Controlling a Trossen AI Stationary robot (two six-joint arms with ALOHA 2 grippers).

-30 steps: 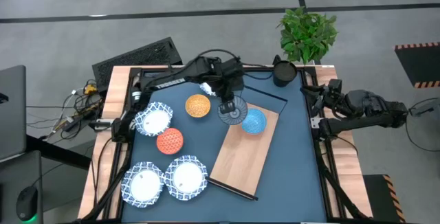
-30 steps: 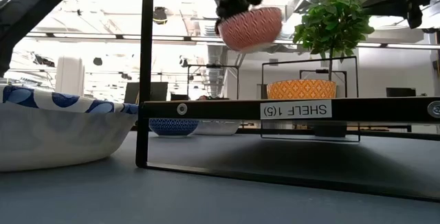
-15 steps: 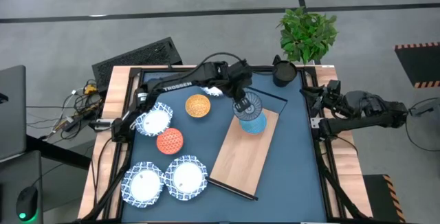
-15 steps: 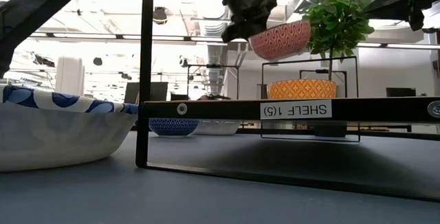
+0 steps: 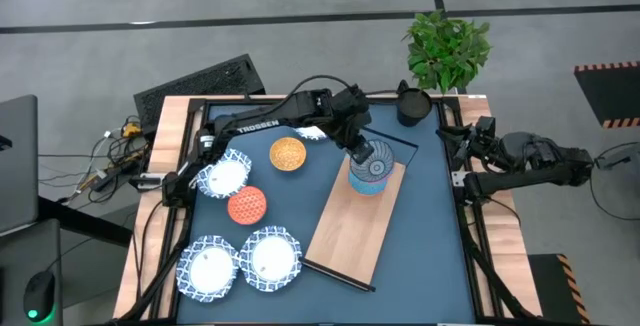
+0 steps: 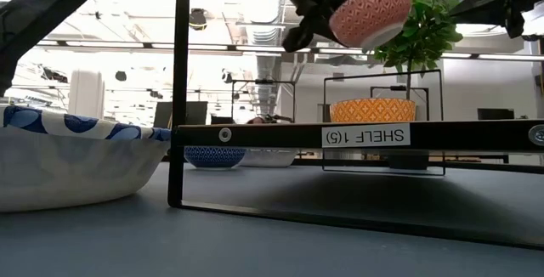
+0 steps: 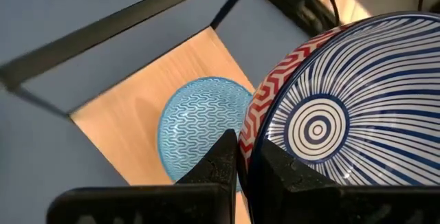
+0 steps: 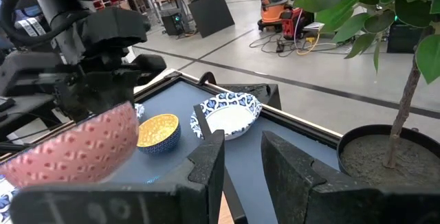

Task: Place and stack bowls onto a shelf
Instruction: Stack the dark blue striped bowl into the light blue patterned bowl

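Left end effector holds red-patterned bowl above blue bowl on shelf.

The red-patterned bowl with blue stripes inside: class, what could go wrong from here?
1. The left gripper pinches the red-patterned bowl with blue stripes inside by its rim only, tilted; it might slip.
2. It hangs above the light-blue bowl on the light-wood shelf; an off-centre release could chip or topple both.
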